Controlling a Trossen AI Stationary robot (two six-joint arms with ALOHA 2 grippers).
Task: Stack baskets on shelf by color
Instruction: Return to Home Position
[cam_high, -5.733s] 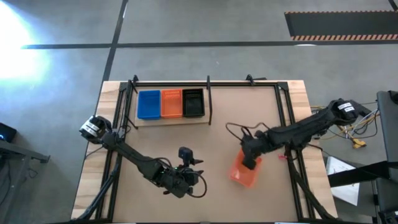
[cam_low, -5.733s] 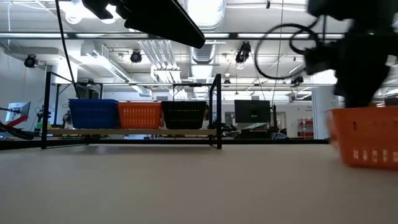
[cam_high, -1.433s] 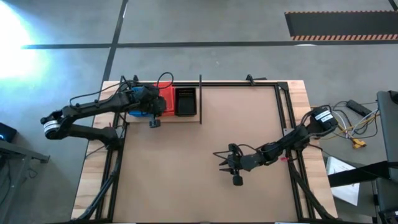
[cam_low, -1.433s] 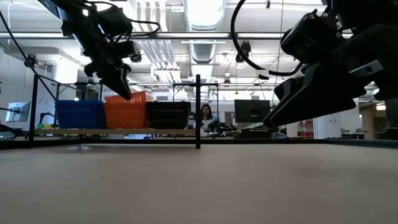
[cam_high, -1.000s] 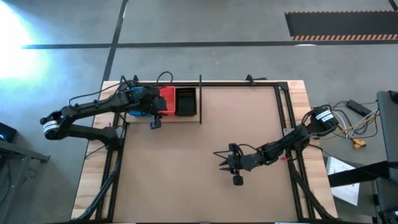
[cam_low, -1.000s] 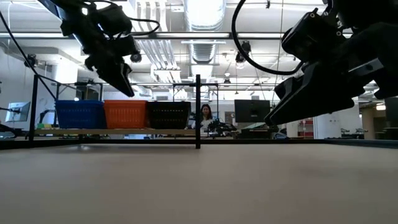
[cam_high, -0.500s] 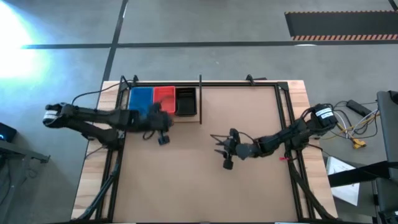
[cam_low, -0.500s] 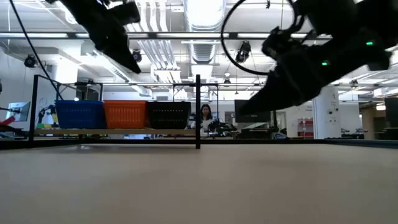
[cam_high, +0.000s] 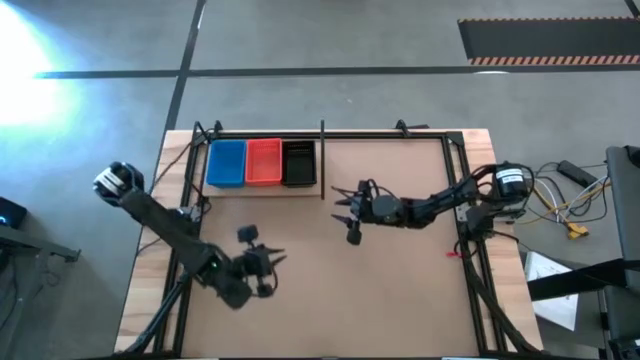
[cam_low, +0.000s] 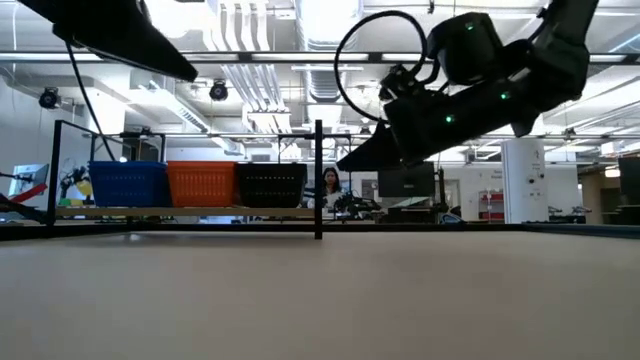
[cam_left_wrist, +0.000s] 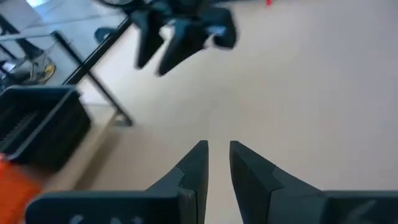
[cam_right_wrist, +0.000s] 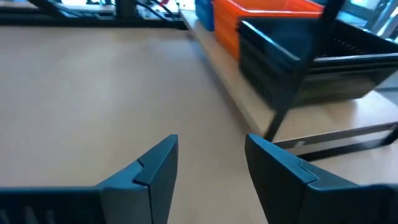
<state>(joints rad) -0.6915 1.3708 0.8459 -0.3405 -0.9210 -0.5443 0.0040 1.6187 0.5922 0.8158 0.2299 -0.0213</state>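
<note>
- The left claw (cam_high: 270, 262) hangs over the front of the counter (cam_high: 400, 290), fingers slightly parted, grasping nothing.
- The right claw (cam_high: 345, 205) hovers mid-counter, released and empty.
- On the shelf (cam_high: 268, 190) the blue baskets (cam_high: 227, 162), orange baskets (cam_high: 264, 161) and black baskets (cam_high: 299, 162) sit side by side; how many nest in each cannot be told.
- The black baskets lie near the right claw, the shelf well apart from the left claw.
</note>
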